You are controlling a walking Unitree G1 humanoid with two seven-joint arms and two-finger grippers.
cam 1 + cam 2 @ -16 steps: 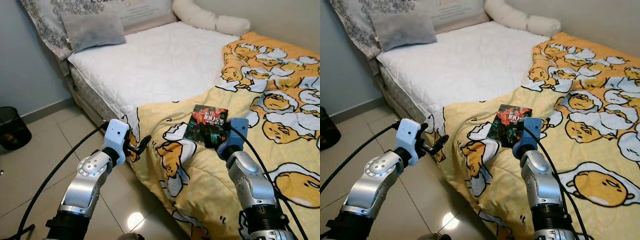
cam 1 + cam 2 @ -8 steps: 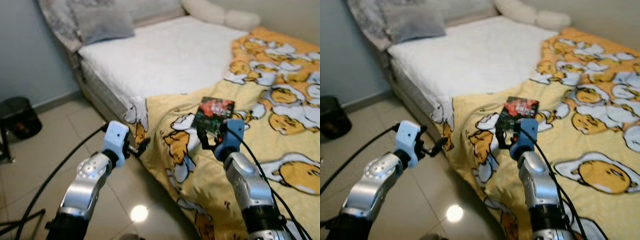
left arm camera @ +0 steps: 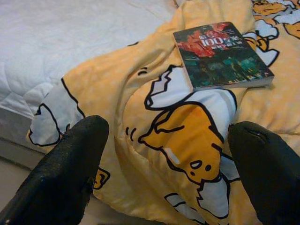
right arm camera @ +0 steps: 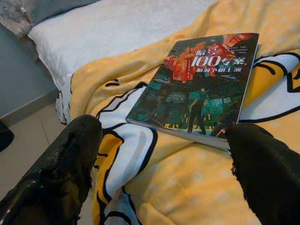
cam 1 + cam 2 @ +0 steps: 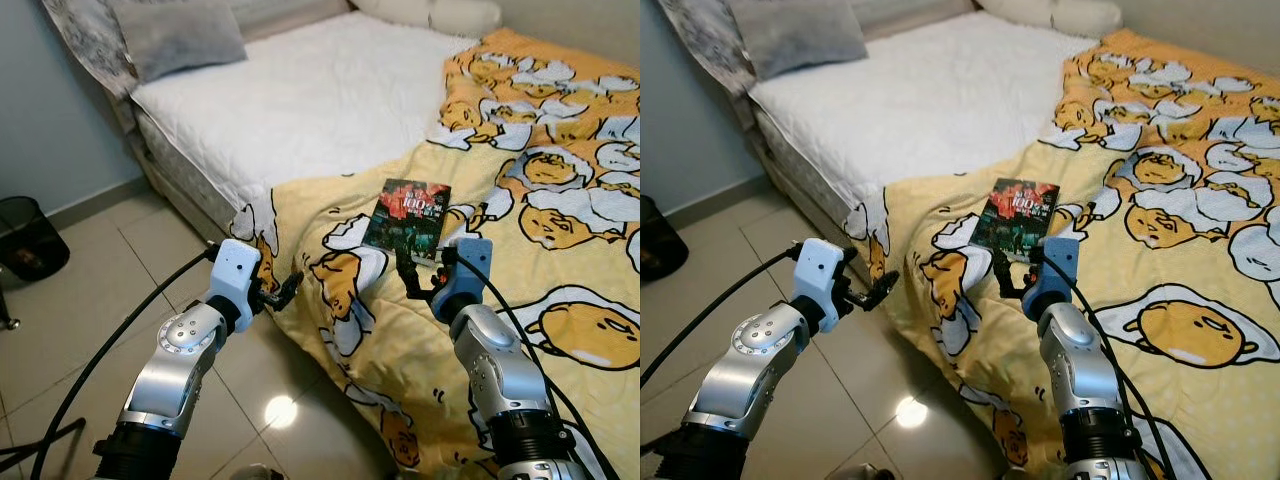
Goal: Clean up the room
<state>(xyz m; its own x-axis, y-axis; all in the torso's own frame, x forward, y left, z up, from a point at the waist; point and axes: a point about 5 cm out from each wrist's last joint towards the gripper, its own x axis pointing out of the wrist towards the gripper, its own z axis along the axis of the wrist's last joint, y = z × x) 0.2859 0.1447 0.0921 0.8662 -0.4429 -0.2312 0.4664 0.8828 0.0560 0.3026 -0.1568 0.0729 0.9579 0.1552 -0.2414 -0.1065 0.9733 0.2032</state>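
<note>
Jaws spread on both grippers, nothing between them. Left gripper [image 5: 283, 292] hovers over floor beside bed edge, near hanging corner of yellow blanket [image 5: 560, 190]. Book [image 5: 406, 216] (dark cover, red top) lies flat on blanket, near bed's edge. Right gripper [image 5: 418, 281] just short of book's near edge, above blanket, not touching.

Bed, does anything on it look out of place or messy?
Yes. A book lies loose on the yellow blanket, which is rumpled and hangs over the bed's edge toward the floor, leaving the white mattress bare. The right gripper is just short of the book.
</note>
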